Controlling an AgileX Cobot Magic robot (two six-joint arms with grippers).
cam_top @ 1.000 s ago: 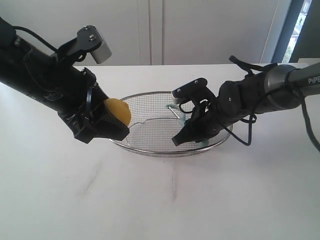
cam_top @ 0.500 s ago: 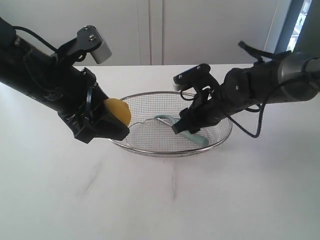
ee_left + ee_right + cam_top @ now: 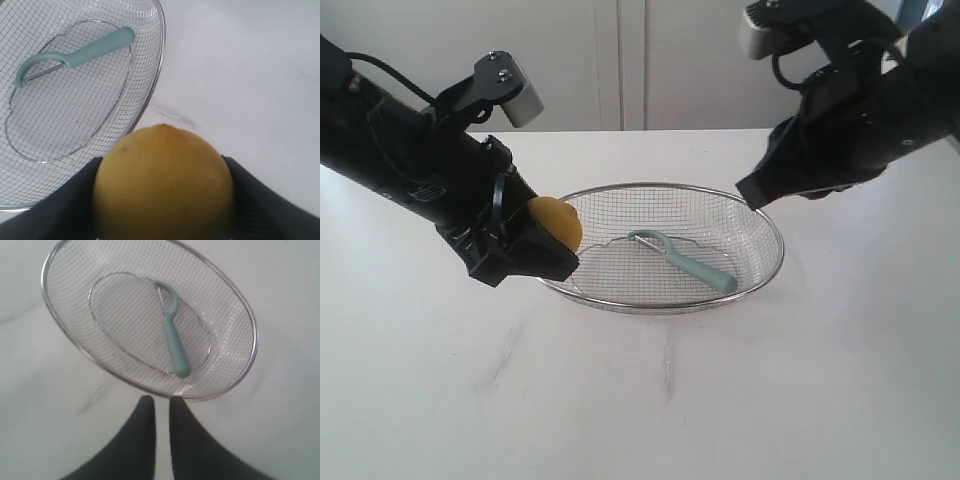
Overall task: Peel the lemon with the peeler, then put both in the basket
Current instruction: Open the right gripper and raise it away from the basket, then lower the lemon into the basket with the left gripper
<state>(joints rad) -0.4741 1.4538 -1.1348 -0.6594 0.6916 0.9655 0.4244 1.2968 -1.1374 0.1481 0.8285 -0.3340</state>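
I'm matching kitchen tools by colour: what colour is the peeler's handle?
Pale teal-green; the peeler shows clearest in the right wrist view.

Basket (image 3: 610, 272) left half bare, peeler (image 3: 692, 266) lying right of centre

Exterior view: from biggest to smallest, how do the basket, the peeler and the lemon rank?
1. basket, by far the largest.
2. peeler, long but slim.
3. lemon, shorter but rounder, and partly hidden, so its place below the peeler is unsure.
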